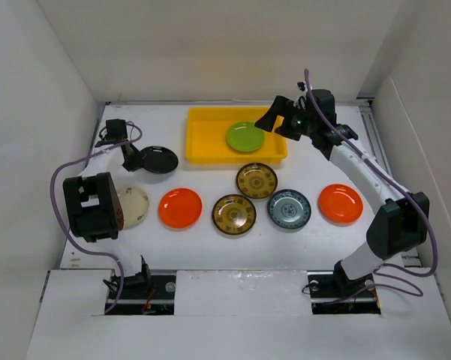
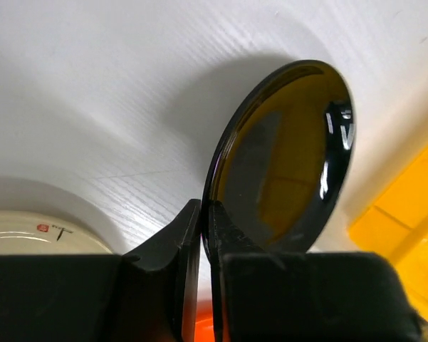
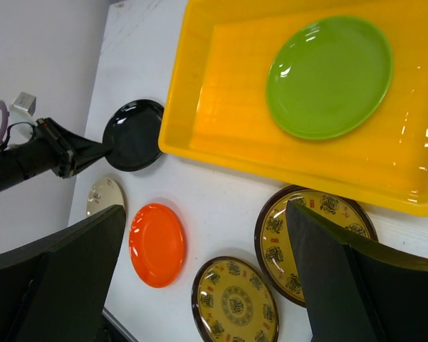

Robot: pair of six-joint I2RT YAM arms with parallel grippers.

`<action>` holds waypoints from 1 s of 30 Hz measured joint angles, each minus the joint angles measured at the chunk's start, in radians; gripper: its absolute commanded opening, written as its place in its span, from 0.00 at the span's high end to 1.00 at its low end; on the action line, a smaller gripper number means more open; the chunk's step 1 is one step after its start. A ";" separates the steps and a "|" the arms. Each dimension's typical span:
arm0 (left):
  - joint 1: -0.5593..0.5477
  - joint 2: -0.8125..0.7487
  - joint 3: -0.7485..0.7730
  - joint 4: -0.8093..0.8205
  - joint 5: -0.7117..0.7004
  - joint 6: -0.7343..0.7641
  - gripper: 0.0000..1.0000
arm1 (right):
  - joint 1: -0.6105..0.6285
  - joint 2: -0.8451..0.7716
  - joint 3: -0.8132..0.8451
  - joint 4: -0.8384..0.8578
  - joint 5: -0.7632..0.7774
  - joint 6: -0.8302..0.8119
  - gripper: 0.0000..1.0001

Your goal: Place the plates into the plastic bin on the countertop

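Observation:
My left gripper (image 1: pixel 137 159) (image 2: pixel 206 228) is shut on the near rim of the black plate (image 1: pixel 160 159) (image 2: pixel 285 157), just left of the yellow plastic bin (image 1: pixel 202 142) (image 3: pixel 221 85). One lime green plate (image 1: pixel 245 136) (image 3: pixel 329 76) lies inside the bin. Over the bin's right end, my right gripper (image 1: pixel 274 120) (image 3: pixel 205 208) hangs open and holds nothing. On the white countertop (image 1: pixel 210 184) lie a cream plate (image 1: pixel 135 206), an orange plate (image 1: pixel 180 208), two brown-gold plates (image 1: pixel 234 214) (image 1: pixel 256 180), a blue-grey plate (image 1: pixel 289 209) and a second orange plate (image 1: pixel 340 203).
White walls close in the countertop on the left, back and right. The left arm's elbow block (image 1: pixel 94 206) hangs over the cream plate's left edge. A purple cable (image 1: pixel 60 195) loops beside that arm.

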State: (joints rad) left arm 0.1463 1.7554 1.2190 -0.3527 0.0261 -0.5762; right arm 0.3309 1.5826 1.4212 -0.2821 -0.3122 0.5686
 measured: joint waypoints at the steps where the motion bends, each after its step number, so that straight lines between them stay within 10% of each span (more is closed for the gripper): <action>1: 0.000 -0.018 -0.006 0.006 -0.007 -0.009 1.00 | -0.005 -0.009 0.000 0.000 0.000 0.000 0.00; 17: -0.038 -0.294 0.048 0.053 -0.032 -0.066 1.00 | -0.097 -0.160 -0.043 -0.013 -0.006 0.000 0.00; 30: -0.429 0.321 0.612 0.267 0.319 -0.059 1.00 | -0.243 -0.471 -0.249 -0.040 0.046 0.050 0.00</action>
State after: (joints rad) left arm -0.2829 2.0766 1.8309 -0.0860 0.3450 -0.6350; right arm 0.0879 1.1114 1.1725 -0.3225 -0.2665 0.6182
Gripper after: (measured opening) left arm 0.032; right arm 0.999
